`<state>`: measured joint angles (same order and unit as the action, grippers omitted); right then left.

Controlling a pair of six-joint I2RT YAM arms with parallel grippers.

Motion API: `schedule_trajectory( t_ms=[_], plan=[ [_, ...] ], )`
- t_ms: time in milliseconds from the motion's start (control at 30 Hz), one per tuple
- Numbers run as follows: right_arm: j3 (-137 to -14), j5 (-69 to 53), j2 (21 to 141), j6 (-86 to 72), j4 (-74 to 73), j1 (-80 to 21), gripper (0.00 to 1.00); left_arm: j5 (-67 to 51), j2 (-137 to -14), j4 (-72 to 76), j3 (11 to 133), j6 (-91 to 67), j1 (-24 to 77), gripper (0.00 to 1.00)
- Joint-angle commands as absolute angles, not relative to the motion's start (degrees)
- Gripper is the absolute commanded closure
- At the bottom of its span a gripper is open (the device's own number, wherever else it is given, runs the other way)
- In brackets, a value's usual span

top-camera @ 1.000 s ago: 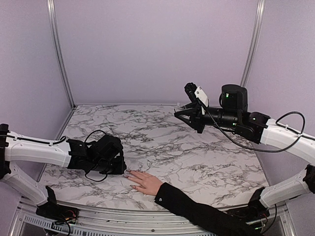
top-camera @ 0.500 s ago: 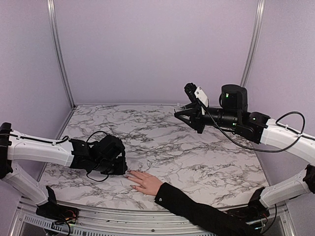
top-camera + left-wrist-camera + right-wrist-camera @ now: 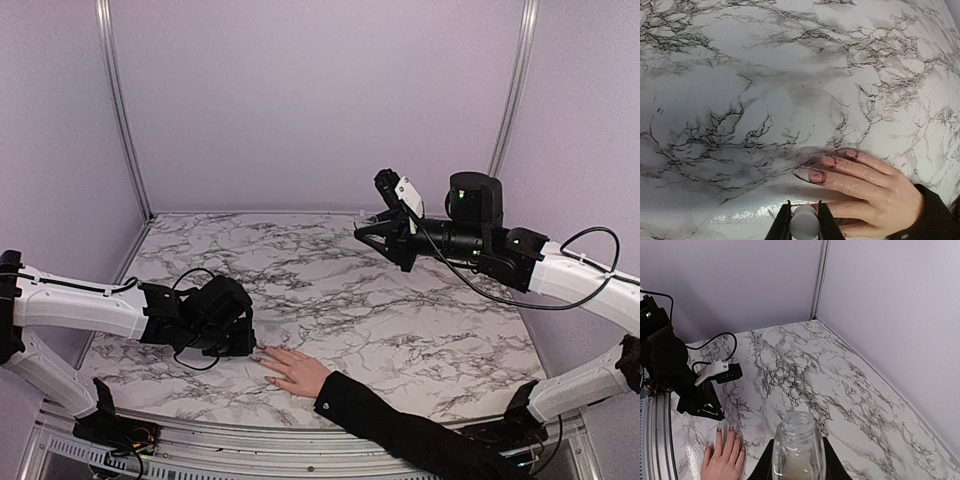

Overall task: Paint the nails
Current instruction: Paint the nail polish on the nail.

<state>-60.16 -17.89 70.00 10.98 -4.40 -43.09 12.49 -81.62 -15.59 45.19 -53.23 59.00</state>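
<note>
Three of the nails point(image 3: 828, 161) are showing reddish polish, patchy and spilling onto skin, so I'm judging this partway, with the fingers hidden under the tool left to check. The left hand point(image 3: 804, 216) is clamping a white brush handle point(image 3: 804, 226) just beside those nails, which are lying flat near the front edge of the bench point(image 3: 765, 75). The right hand point(image 3: 797, 462) is gripping an open clear bottle point(image 3: 796, 440) well apart.

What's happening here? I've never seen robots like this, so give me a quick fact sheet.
setting: marble table
hand: flat on the table, palm down, black sleeve
nails: reddish, with dark smears at the edges
left gripper: shut on a white cap, low and close to the fingers
right gripper: holds a clear bottle, mouth open, raised above the table
</note>
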Motion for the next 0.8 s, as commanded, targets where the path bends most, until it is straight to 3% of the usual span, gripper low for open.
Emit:
schedule_trajectory(
  t_ms=[0,767],
  plan=[
    [-61.8,-18.0,69.3,11.3,-4.4,-42.7,1.00,12.1,-81.6,-17.6,44.8,-53.0,59.3,1.00],
    [-62.0,-18.0,69.9,11.2,-4.1,-42.7,1.00,13.4,-81.8,-19.4,45.3,-52.8,60.2,1.00]
  ],
)
